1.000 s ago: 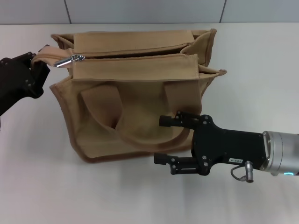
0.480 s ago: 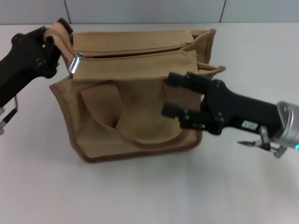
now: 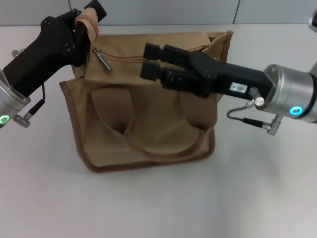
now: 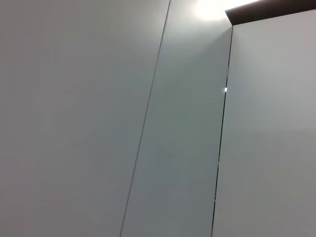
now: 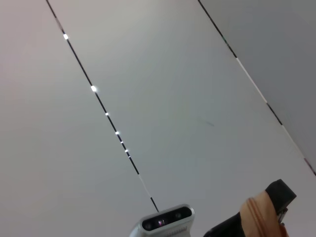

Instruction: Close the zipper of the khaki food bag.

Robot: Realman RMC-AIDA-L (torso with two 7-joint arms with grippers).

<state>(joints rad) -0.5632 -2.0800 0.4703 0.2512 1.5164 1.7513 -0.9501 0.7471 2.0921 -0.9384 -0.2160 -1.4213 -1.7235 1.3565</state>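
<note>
Pinching tan canvas bag, left gripper

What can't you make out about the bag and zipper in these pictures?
- Zipper: head view, its far stretch hidden behind the right gripper.
- Bag: absent from the left wrist view, which shows only wall panels.
- Left gripper: head view, the bag's fabric end covers its grip.

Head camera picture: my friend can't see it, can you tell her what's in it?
A tan bag stands on a white table. The left gripper pinches its end tab, while the open right gripper reaches toward the silver zipper pull.
</note>
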